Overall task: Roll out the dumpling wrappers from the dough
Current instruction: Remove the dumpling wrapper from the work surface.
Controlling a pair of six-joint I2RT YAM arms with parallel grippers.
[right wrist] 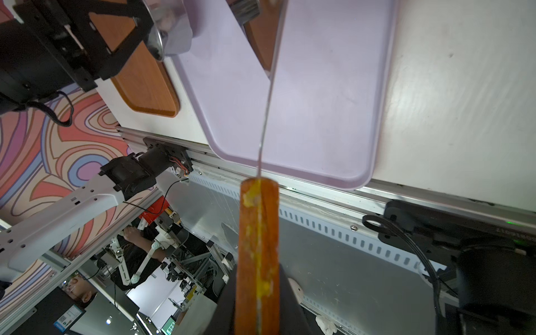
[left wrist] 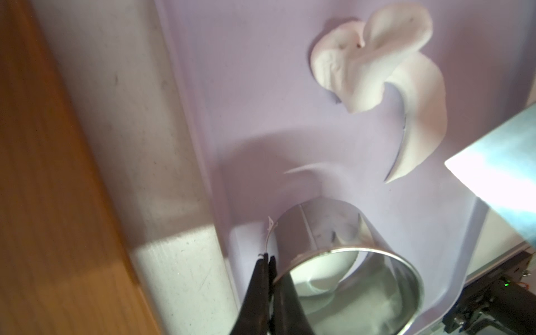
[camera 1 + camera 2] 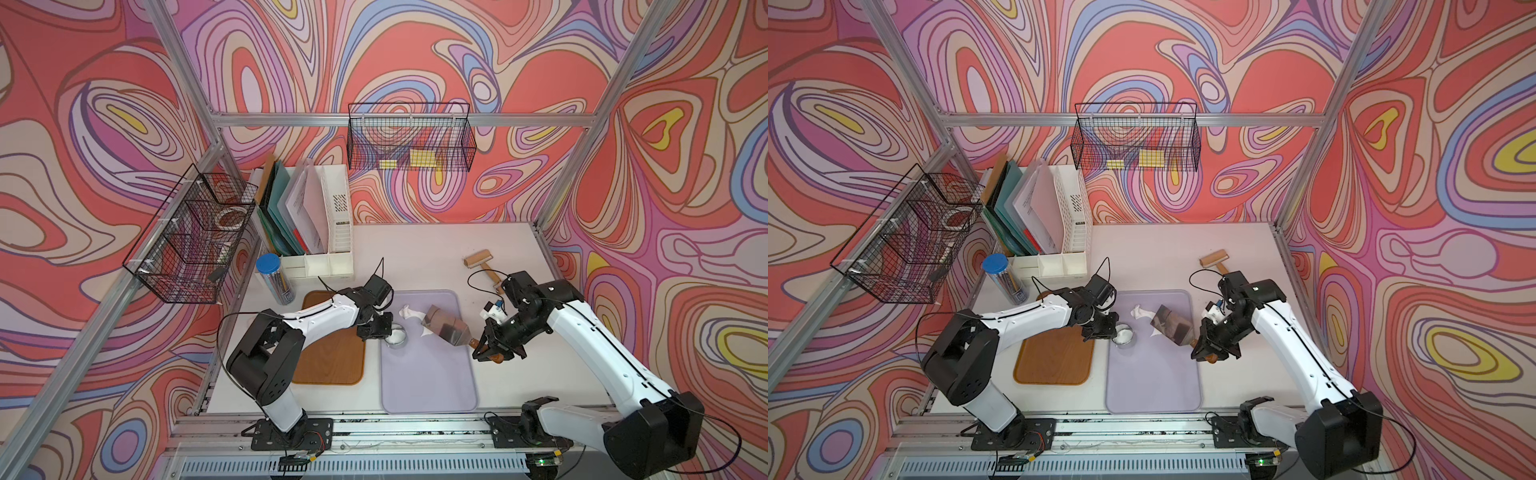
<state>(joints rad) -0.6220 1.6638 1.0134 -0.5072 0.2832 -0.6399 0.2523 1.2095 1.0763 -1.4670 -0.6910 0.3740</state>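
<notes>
Dough [image 3: 406,311], a matte white ragged curl, lies at the far end of the smooth lavender tray [image 3: 432,374] by the table's near edge in both top views. Left wrist view: the left pincer [image 2: 267,261] nips the shiny steel cup [image 2: 348,229] by its rim, a flat round dumpling wrapper [image 2: 322,275] inside. Right wrist view: the right pincer [image 1: 258,307] clamps a thin scraper [image 1: 258,232] by its grainy wooden handle.

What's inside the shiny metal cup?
A flat white dough circle lies inside the cup. Part of it is hidden by the cup's wall and the left gripper pinching the rim.
</notes>
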